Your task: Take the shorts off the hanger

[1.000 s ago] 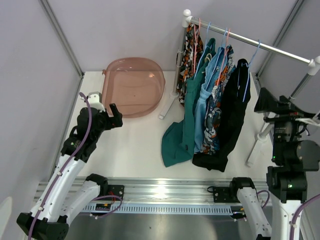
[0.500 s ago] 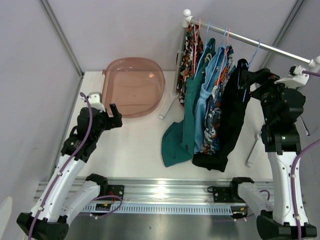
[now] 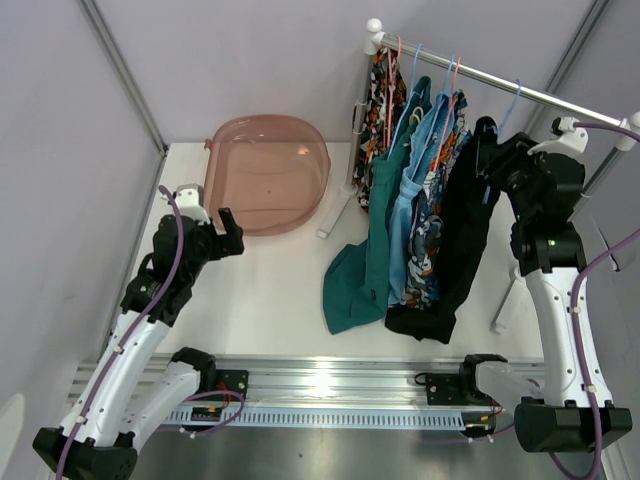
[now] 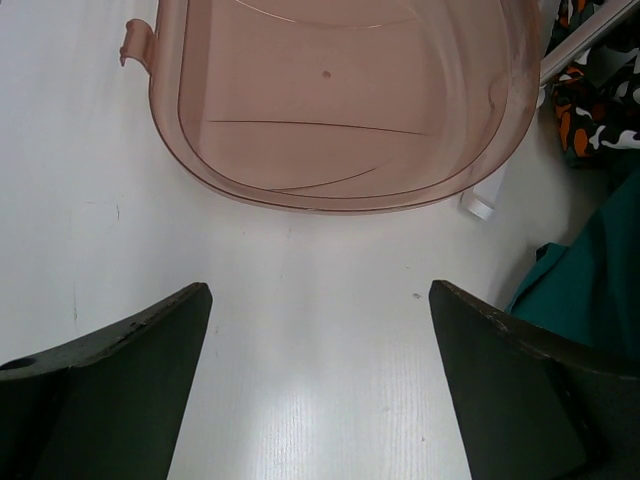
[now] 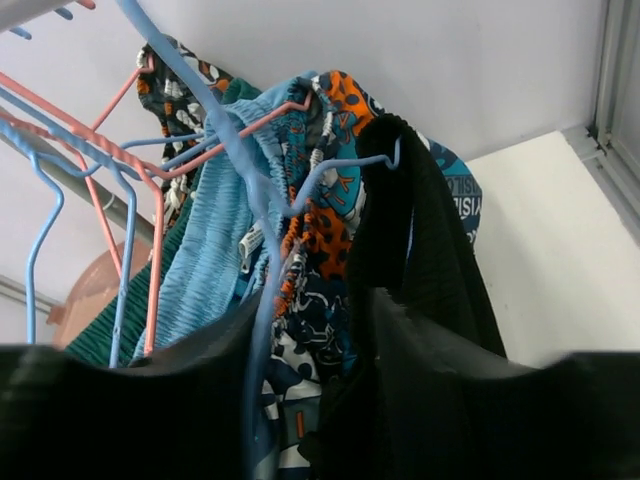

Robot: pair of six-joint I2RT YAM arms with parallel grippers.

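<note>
Pink see-through plastic, the basin (image 3: 268, 185) sits at the left of the table (image 3: 270, 290). The left gripper (image 4: 320, 380) hangs just short of it, jaws spread and holding nothing. Further right the shorts (image 3: 405, 215) hang in a row from a rail (image 3: 540, 93), and the black shorts (image 3: 460, 240) are outermost, on a blue hanger (image 3: 508, 103). The right gripper (image 3: 495, 160) is up at their waistband; I cannot tell whether it pinches cloth. The step looks like seizing the black pair. Next comes a firm pinch, then a pull down off the hanger.
</note>
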